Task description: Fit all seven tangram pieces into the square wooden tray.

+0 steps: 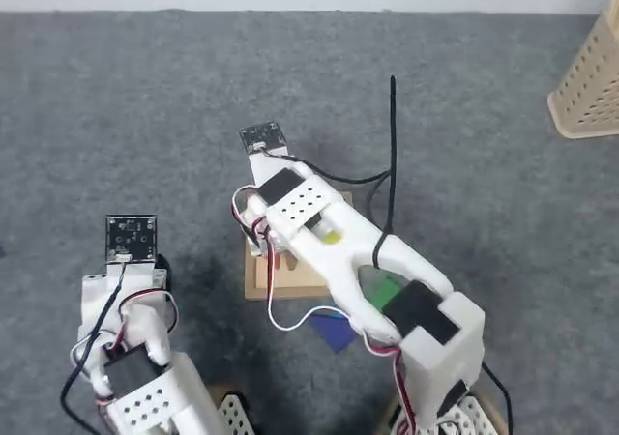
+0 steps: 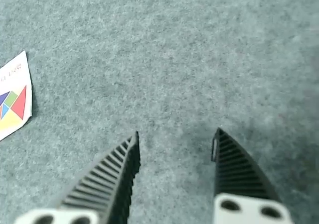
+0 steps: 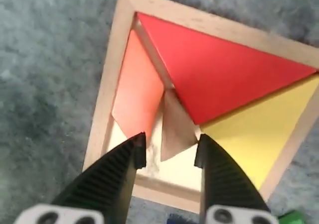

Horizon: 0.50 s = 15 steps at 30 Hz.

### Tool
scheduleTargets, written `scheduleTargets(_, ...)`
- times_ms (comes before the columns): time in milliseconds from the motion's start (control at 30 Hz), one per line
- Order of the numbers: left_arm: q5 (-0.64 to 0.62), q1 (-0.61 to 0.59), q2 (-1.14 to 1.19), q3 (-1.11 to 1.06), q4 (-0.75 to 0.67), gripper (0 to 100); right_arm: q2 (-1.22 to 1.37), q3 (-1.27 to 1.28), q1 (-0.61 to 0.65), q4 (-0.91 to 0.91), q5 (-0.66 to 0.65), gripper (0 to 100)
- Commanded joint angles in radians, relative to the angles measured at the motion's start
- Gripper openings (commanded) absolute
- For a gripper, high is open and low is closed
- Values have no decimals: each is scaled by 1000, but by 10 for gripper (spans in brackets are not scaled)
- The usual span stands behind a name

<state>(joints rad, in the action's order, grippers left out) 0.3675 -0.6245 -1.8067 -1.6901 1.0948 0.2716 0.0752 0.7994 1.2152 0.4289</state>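
Observation:
The square wooden tray [image 3: 112, 79] lies under my right gripper [image 3: 169, 147], which is open just above it. Inside lie a large red triangle [image 3: 219, 74], a yellow triangle [image 3: 254, 139] and an orange piece [image 3: 137, 94]. A small tan triangle [image 3: 174, 127] sits between the fingertips, its corner close to one finger. In the high view the right arm [image 1: 329, 242] covers most of the tray [image 1: 290, 285]; a blue piece [image 1: 334, 331] and a green piece [image 1: 387, 290] lie on the carpet beside it. My left gripper [image 2: 177, 139] is open over bare grey carpet at the front left.
A white card [image 2: 15, 94] printed with a tangram picture lies on the carpet near the left gripper. A beige perforated basket [image 1: 590, 77] stands at the far right. A black cable [image 1: 392, 155] rises from the right arm.

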Motion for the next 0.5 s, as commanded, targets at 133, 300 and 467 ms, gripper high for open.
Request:
scheduleTargets(133, 6, 6, -9, 5, 6, 218, -252, -46, -134, 88, -92, 136)
scheduleTargets(300, 6, 6, -9, 5, 8, 218, -305, 72, -177, 35, -276, 17)
scheduleTargets(467, 8, 6, -9, 5, 23, 218, -357, 307, -170, -151, -391, 6)
